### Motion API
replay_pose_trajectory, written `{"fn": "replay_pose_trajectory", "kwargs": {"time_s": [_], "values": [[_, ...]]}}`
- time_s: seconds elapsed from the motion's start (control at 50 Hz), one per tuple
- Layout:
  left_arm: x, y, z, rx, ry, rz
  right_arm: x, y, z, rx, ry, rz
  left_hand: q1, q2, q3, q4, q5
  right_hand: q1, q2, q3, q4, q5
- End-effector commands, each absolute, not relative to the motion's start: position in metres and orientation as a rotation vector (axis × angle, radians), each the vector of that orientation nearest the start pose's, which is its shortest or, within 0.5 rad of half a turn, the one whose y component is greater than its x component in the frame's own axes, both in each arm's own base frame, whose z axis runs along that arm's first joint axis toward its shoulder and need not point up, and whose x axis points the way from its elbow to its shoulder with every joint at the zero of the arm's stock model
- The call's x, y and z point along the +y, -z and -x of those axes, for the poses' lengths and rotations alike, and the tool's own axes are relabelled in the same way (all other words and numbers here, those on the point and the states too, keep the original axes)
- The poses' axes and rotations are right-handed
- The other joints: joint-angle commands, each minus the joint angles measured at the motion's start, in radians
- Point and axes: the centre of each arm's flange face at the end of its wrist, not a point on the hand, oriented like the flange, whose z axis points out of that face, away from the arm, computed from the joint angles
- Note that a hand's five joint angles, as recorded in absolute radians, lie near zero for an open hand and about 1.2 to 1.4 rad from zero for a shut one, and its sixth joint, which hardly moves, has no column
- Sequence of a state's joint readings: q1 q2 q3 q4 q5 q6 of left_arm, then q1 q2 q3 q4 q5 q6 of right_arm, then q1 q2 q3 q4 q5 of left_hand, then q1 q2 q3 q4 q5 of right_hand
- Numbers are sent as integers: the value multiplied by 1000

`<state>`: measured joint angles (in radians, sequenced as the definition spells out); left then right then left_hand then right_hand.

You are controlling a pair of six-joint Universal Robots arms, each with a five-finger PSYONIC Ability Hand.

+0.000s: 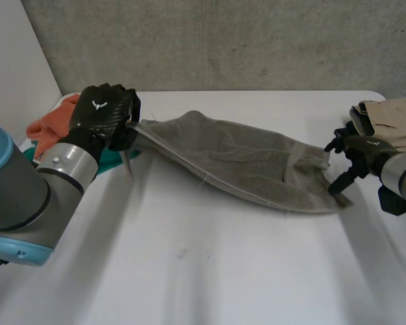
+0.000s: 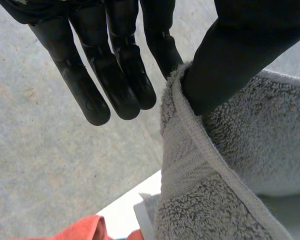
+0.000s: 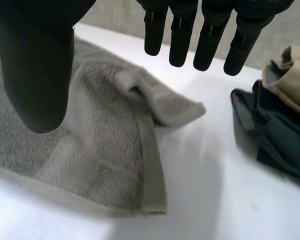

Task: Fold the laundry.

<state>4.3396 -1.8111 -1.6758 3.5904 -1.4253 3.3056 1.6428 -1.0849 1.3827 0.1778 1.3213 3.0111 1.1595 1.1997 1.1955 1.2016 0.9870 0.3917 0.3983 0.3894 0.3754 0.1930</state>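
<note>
A grey towel (image 1: 237,159) stretches across the white table (image 1: 210,271) from left to right. My left hand (image 1: 105,112) holds its left corner raised off the table. In the left wrist view the thumb (image 2: 240,50) pinches the towel's hem (image 2: 190,150) against a finger, while the other fingers stay straight. My right hand (image 1: 358,152) hovers just past the towel's right end. Its fingers (image 3: 205,35) are straight and spread from the thumb, holding nothing. The towel's right corner (image 3: 105,130) lies crumpled on the table under that hand.
An orange cloth (image 1: 51,128) and a teal one (image 1: 111,161) lie at the table's left edge behind my left hand. A beige garment (image 1: 392,118) on a dark one (image 3: 280,135) sits at the right edge. A concrete wall backs the table.
</note>
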Motion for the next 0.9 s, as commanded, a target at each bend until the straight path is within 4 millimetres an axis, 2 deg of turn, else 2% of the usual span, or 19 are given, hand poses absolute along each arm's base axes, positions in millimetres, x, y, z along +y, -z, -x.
{"fn": "replay_pose_trajectory", "kwargs": {"time_s": [0.02,0.1,0.24,0.46,0.56,0.78,0.84,0.88,0.9], "values": [[-283,-249,266,2155,2542,-766,-330,-174,-168,2539,1492,694,237,197,201,195,235,133,127,136,150,158],[-285,-248,266,2158,2538,-765,-317,-155,-168,2552,1474,816,237,197,201,195,235,175,168,177,191,199],[-289,-248,267,2154,2541,-762,-312,-135,-167,2511,1567,908,237,197,201,195,235,175,168,177,191,199],[-293,-261,270,2121,2574,-758,-304,-128,-175,2455,1578,961,237,197,201,195,235,169,162,171,185,193],[-295,-266,271,2104,2590,-755,-298,-125,-187,2423,1569,1011,237,197,201,195,235,186,180,189,203,211],[-300,-279,272,2057,2630,-736,-305,-122,-208,2327,1653,1062,237,197,201,195,235,321,315,324,338,346],[-300,-280,271,2063,2625,-737,-311,-119,-211,2315,1663,1067,237,197,201,195,235,462,455,464,478,486],[-300,-279,271,2069,2619,-737,-319,-119,-212,2307,1698,1065,237,197,201,195,235,892,885,894,908,916],[-300,-279,270,2078,2609,-735,-323,-119,-212,2310,1718,1060,237,197,201,195,235,1003,997,1006,1020,1028]]}}
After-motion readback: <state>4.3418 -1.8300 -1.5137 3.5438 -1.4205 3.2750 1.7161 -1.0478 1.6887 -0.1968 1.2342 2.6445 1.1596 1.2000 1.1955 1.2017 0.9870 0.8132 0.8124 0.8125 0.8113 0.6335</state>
